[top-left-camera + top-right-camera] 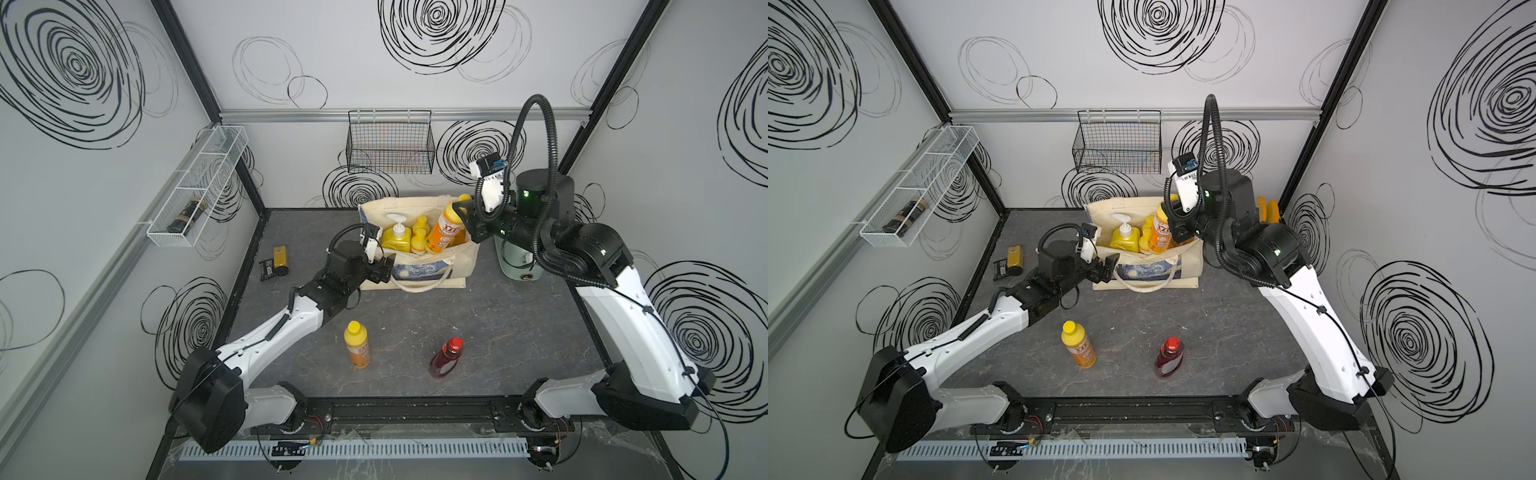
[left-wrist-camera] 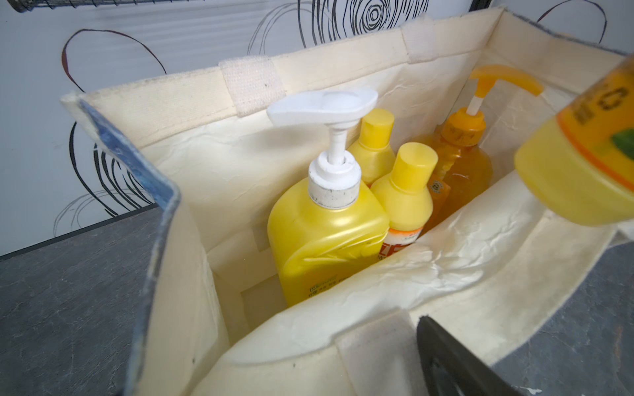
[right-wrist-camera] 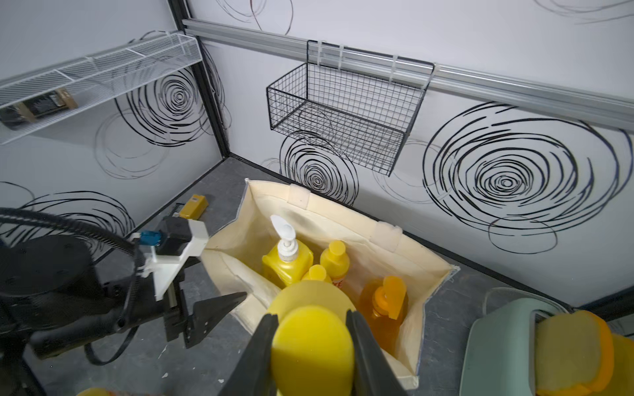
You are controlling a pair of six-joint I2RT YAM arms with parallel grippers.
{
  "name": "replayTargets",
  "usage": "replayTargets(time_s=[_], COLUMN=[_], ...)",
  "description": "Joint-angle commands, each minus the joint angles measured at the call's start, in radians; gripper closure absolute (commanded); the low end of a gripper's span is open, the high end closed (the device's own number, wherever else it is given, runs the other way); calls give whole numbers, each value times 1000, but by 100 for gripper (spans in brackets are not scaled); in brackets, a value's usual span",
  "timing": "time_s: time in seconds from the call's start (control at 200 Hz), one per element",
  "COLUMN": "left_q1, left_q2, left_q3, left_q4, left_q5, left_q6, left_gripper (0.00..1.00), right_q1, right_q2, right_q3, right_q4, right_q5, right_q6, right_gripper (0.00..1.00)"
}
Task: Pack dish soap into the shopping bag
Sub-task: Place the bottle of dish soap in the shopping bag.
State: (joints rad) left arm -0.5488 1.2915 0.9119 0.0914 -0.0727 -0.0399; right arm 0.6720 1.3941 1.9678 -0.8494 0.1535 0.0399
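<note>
Both tools found at the shopping bag (image 1: 453, 276). Found the right tool (image 3: 311, 317) pinching the yellow cap of the held orange bottle (image 1: 446, 232), cap end toward the wrist, body tilted, base low over the bag mouth just beside the front rim. Found the left tool (image 1: 383, 266) spread wide at the front rim toward the other end, gripping nothing visible; could not tell of any contact with the cloth.

Judged the grip the weak point: a pinch on a smooth round cap alone, so likely to let the body swing or slip if jolted, then drop onto the pump heads below. Feared a snag of the base on the slack, crumpled front lining. Feared too a knock against the amber pump bottle (image 2: 456, 164), near the drop spot. Expected the soft bag to fold or slide under any sideways push.

Counted four bottles upright inside: the yellow pump bottle (image 2: 326, 233) with white head, the front orange bottle (image 2: 404, 192), the rear orange bottle (image 2: 375, 147), both yellow-capped, and the amber one. Saw two more out on the desk (image 1: 498, 316), well apart from the bag: a spare orange bottle (image 1: 357, 345) and a dark-red bottle (image 1: 446, 357) with red cap. Noted glossy hard plastic, red-and-white labels on the orange ones. Placed the bag at the back of the desk, near the rear wall, starry picture facing forward.
</note>
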Motion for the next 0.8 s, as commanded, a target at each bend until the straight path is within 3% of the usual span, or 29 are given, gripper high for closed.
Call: replayTargets(time_s=[0.0,0.525,0.796], left_q1=[-19,-25,-26], left_q2=[18,-4,-21], left_q3=[27,22,18], left_q4=[-16,-8,-2], left_q5=[8,-11,-14], left_q6=[22,21,17], left_gripper=[6,5,5], right_q1=[-31,-88,-120], right_q2=[-12,68,126], right_q3=[4,-167,-181], right_q4=[192,431,470], right_q5=[36,77,70], right_q6=[-33,-97,-103], right_gripper=[84,84,84])
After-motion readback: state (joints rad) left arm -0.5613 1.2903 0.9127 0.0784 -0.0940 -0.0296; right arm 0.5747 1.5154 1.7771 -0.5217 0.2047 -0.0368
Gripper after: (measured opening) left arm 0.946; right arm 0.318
